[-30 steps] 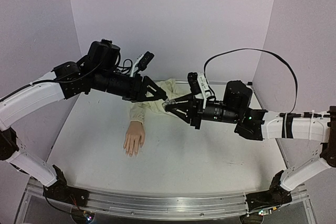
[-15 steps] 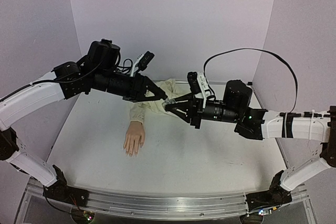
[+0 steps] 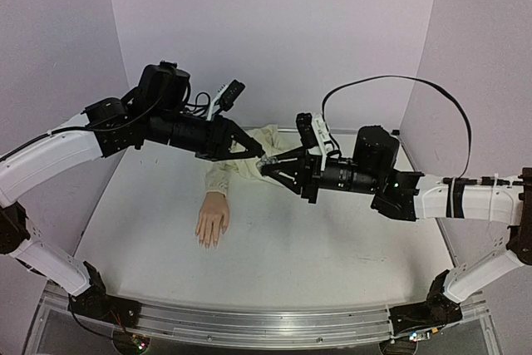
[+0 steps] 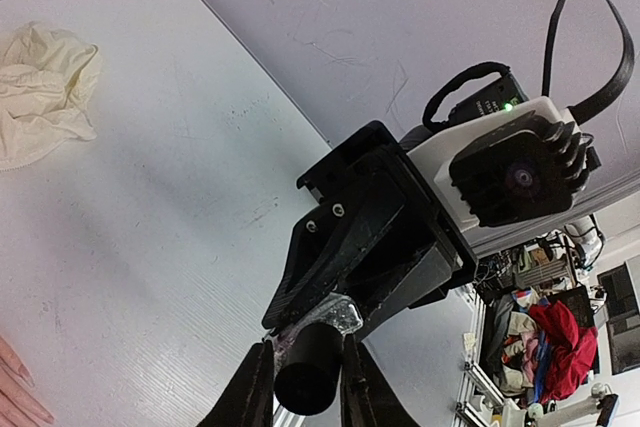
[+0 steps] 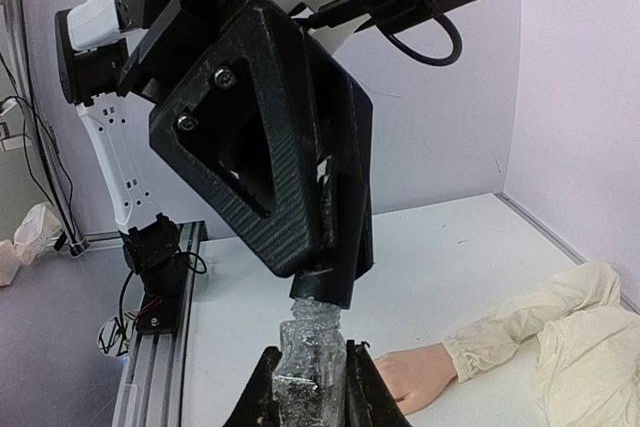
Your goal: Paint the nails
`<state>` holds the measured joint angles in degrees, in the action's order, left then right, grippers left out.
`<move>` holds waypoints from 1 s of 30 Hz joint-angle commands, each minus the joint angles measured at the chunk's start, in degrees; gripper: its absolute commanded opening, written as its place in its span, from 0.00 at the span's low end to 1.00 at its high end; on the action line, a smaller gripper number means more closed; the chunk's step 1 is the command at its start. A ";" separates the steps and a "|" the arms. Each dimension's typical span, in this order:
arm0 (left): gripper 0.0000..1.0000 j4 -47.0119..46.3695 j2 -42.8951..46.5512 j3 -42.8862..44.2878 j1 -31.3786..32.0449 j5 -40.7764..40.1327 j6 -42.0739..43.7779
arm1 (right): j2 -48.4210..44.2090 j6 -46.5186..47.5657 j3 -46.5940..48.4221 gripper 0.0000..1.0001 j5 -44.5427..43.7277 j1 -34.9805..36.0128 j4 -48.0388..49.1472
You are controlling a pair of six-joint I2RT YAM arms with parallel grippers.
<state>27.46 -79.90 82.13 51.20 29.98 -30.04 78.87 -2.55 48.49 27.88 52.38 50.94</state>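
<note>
The right gripper clamps the clear bottle steady in midair so the left gripper, fingers pinched close around its dark cap and apparently touching, can twist it off.

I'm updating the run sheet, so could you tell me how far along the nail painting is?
Done: the right gripper has the polish bottle lifted off the table. In hand: the left gripper is pinching its dark cap, not yet off. Left: opening it and painting the nails of the mannequin hand, which show no colour, though they are tiny here.
</note>
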 commanded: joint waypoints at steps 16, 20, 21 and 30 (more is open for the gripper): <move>0.00 -3.56 1.64 2.34 -0.14 -1.96 1.04 | 0.06 1.97 1.87 0.00 -0.53 -0.24 3.86; 0.00 -3.56 2.53 2.36 -0.14 -3.18 1.13 | 0.05 2.03 0.72 0.00 -0.80 -0.25 5.26; 0.00 -3.60 2.63 2.40 -0.14 -3.32 1.13 | 0.12 2.08 0.61 0.00 -0.88 -0.26 5.66; 0.00 -3.65 3.32 2.13 -0.14 -4.33 1.13 | 0.19 2.03 0.21 0.00 -0.89 -0.19 6.52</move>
<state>26.48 -79.07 82.13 51.20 27.29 -29.89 79.64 -1.23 48.56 26.65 52.36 52.10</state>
